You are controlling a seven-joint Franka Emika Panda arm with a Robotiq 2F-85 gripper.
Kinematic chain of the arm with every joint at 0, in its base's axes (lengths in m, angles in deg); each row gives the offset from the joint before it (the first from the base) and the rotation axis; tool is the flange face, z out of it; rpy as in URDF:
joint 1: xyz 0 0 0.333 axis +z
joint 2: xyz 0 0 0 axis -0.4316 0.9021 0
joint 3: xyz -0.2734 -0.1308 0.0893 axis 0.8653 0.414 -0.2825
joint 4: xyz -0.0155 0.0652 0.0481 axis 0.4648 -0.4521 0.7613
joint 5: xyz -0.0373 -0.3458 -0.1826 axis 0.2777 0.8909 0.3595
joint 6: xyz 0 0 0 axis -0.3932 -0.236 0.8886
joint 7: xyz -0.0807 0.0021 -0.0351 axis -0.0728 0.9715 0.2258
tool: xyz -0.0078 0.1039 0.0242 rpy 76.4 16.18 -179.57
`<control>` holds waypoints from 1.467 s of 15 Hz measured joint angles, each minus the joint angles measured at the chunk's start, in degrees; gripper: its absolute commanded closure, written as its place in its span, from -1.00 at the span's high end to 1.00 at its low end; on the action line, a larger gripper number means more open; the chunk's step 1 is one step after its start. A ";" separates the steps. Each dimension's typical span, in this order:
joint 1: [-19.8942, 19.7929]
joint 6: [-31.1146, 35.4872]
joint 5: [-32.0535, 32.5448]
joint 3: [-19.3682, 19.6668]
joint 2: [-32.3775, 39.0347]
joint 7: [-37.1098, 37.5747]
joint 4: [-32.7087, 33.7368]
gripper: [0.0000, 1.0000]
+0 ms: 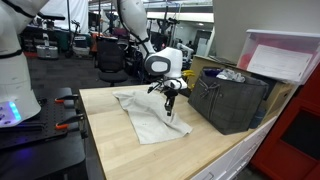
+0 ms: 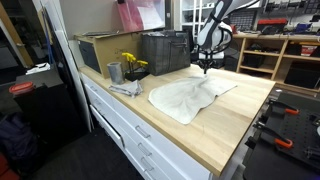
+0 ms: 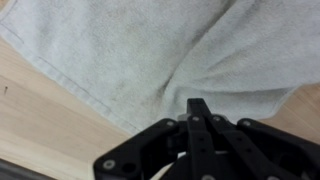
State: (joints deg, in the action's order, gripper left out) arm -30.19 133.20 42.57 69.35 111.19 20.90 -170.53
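The black gripper (image 3: 198, 104) is fully closed and pinches the soft grey cloth (image 3: 120, 50). Wrinkles spread from its tips, above the smooth wooden table (image 3: 40, 125).

Dark crate (image 1: 228, 100) just beside towel (image 1: 150, 118), open tabletop (image 1: 115, 150) elsewhere

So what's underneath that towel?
Only the wooden tabletop shows around the towel, which lies mostly flat. Anything directly beneath it is covered. The shut gripper pinches one fold from above.
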 measured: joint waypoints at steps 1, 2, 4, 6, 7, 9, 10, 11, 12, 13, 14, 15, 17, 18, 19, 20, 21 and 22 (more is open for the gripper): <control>0.00 -0.09 0.00 0.00 -1.17 0.00 -0.59 -1.00; -0.03 -0.13 0.00 0.02 -2.11 0.00 -1.27 -1.00; -0.05 -0.64 0.09 0.66 -3.67 0.01 -3.28 -1.00; -0.43 -1.71 0.09 1.48 -4.72 0.01 -5.87 -1.00; -0.82 -2.07 0.10 1.75 -5.08 0.00 -7.22 -1.00; -1.77 -2.23 0.08 1.79 -5.31 -0.02 -9.63 -1.00; -2.27 -2.23 0.04 1.68 -5.30 -0.03 -10.68 -1.00; -2.74 -2.23 -0.05 1.50 -5.25 -0.04 -11.51 -1.00; -3.23 -2.15 -0.14 1.29 -5.11 -0.07 -12.20 -1.00; -3.65 -2.14 -0.25 1.13 -4.89 -0.07 -12.74 -1.00; -4.02 -2.14 -0.35 1.01 -4.55 -0.07 -13.04 -1.00; -4.38 -2.13 -0.46 0.92 -4.10 -0.07 -13.23 -1.00; -5.12 -2.11 -0.95 0.82 -3.02 -0.11 -13.45 -1.00; -5.57 -2.02 -1.29 0.67 -2.48 -0.23 -13.52 -1.00; -6.02 -1.76 -1.78 0.47 -2.23 -0.48 -13.61 -1.00; -6.34 -1.68 -2.32 0.27 -2.27 -1.07 -13.64 -1.00; -6.48 -1.63 -2.74 0.20 -2.30 -1.36 -13.68 -1.00; -6.54 -1.59 -2.98 0.20 -2.33 -1.38 -13.72 -1.00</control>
State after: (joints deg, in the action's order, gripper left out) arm -36.73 131.61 39.60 69.55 108.86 19.52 -184.25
